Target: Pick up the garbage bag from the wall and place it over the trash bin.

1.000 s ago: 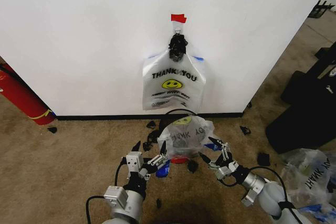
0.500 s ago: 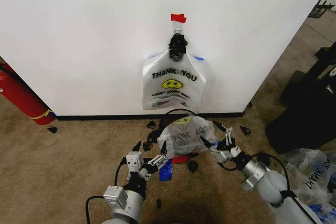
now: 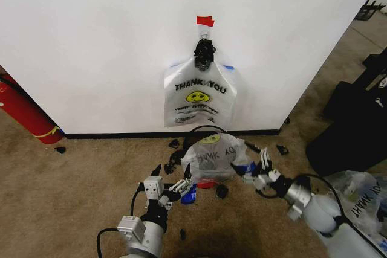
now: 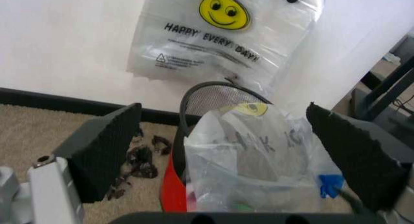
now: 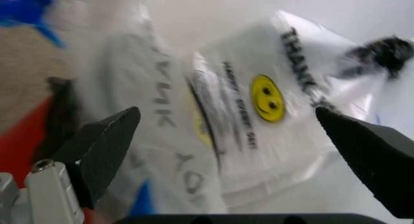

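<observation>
Low in the frame, the left end effector [image 3: 172,186] and right end effector [image 3: 257,168] hover spread, flanking the trash bin [image 3: 208,180], a bag draped loosely over it. Beyond, at upper centre, the garbage bag [image 3: 200,96] hangs from the wall [image 3: 91,40], awaiting pickup.

The bin [image 3: 208,149] is mostly hidden under a second bag [image 3: 213,156] draped over it; only a piece of black rim and the red base show in the head view. In the left wrist view the hanging bag [image 4: 220,40] is cut off at the frame's edge, so its big lettering is lost. The right wrist view is blurred: the hanging bag's fine print cannot be read there. A red cylinder [image 3: 24,113] is cut off by the head view's left edge. The small dark bits [image 3: 175,144] on the carpet by the baseboard are too small to identify.
</observation>
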### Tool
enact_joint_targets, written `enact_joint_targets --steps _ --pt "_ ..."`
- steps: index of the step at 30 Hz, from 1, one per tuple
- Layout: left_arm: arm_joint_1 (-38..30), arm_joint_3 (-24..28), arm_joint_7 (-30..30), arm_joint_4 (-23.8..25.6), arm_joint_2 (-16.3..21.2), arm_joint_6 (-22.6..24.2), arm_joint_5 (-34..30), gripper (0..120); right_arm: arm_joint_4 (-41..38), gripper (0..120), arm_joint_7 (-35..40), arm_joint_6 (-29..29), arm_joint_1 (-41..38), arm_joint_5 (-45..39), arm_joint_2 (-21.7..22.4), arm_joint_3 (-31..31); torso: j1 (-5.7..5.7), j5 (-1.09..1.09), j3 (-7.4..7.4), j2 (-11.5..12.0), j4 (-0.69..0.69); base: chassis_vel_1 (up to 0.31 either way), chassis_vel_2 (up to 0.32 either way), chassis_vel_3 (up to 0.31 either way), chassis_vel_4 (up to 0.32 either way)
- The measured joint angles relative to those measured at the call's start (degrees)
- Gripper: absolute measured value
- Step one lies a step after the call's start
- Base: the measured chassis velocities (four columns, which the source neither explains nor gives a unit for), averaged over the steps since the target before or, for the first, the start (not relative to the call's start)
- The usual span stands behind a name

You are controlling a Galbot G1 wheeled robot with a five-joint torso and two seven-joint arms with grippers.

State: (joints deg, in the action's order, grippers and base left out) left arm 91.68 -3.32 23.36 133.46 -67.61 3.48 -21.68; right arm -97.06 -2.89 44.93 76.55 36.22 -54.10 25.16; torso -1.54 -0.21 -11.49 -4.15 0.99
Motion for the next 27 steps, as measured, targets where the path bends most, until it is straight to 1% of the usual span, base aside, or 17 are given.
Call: enact_joint_targets --steps 2,6,12,17,20,27 --pt "0.0 0.2 0.0 -0.1 -0.3 0.0 0.0 100 0.0 100 -2.0 1.7 1.2 1.1 0.0 1.2 0.0 -0.01 0.0 0.0 0.01 0.0 0.0 0.0 0.0" --pt "0.3 0.2 -0.1 -0.2 -0.5 0.0 0.0 100 0.1 100 -3.4 2.1 2.4 2.2 0.4 2.4 0.0 -0.02 0.0 0.0 0.0 0.0 0.0 0.0 0.0" --pt "0.1 0.1 -0.1 -0.4 -0.5 0.0 0.0 100 2.4 100 -4.2 2.1 0.9 4.6 -0.2 2.5 0.0 -0.01 0.0 0.0 0.0 0.0 0.0 0.0 0.0" --pt "0.4 -0.1 -0.1 -0.2 -0.6 0.0 0.0 100 3.4 100 -3.7 2.2 -0.8 5.8 -1.2 1.6 0.0 -0.01 0.0 0.0 -0.01 0.0 0.0 0.0 0.0" --pt "0.5 -0.1 -0.1 -0.2 -0.5 0.0 0.0 100 3.7 100 -3.6 1.3 -1.1 5.9 -1.6 1.3 0.0 -0.01 0.0 0.0 0.01 0.0 0.0 0.0 0.0" --pt "0.2 0.0 0.0 0.0 -0.3 0.1 -0.2 100 3.8 100 -2.2 -0.3 -2.5 6.0 -2.5 0.9 0.0 -0.01 0.0 0.0 0.0 0.0 0.0 0.0 0.0"
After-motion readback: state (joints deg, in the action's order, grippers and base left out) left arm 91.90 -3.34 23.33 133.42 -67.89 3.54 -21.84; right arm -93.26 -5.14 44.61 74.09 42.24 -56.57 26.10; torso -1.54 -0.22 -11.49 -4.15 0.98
